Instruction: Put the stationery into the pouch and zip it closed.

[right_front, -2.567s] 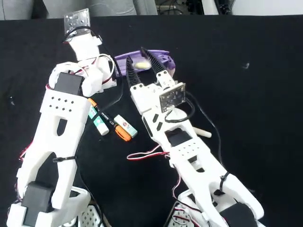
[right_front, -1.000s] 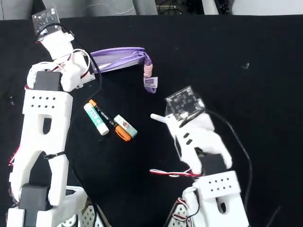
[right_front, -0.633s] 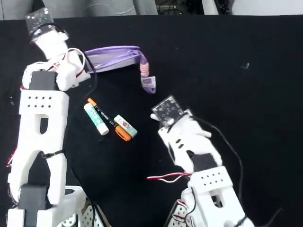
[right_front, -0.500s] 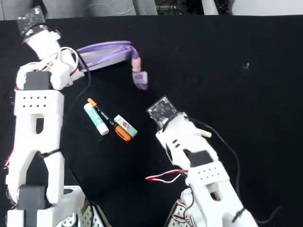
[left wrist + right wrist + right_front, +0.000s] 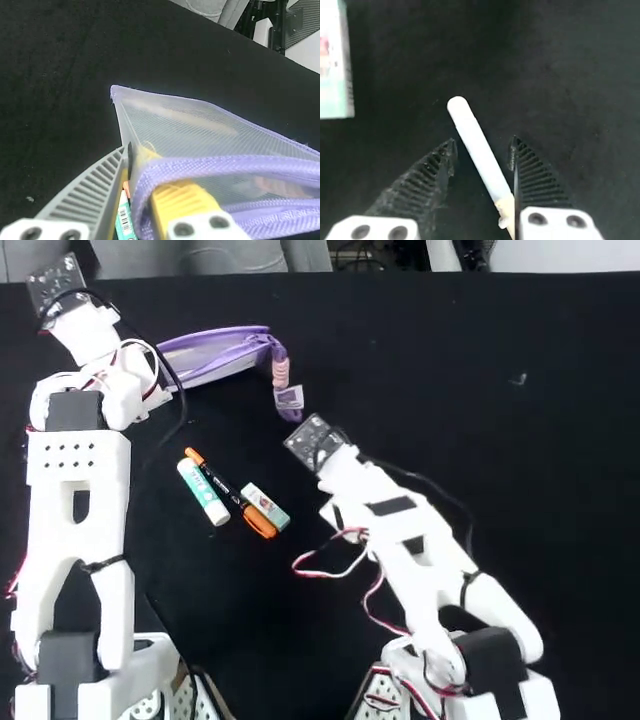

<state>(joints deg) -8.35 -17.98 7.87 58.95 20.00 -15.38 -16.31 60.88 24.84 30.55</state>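
Near the middle of the black table (image 5: 520, 440), the right gripper (image 5: 482, 146) stands open, one ribbed finger on each side of a white stick (image 5: 470, 127) lying flat. Just beside it, toward the left arm, a glue stick (image 5: 203, 492), an orange-capped marker (image 5: 228, 494) and a sleeved eraser (image 5: 265, 506) lie close together. Farther back, the left gripper (image 5: 139, 155) is clamped on the edge of the purple mesh pouch (image 5: 215, 348), whose beaded zipper pull (image 5: 282, 375) trails off its end.
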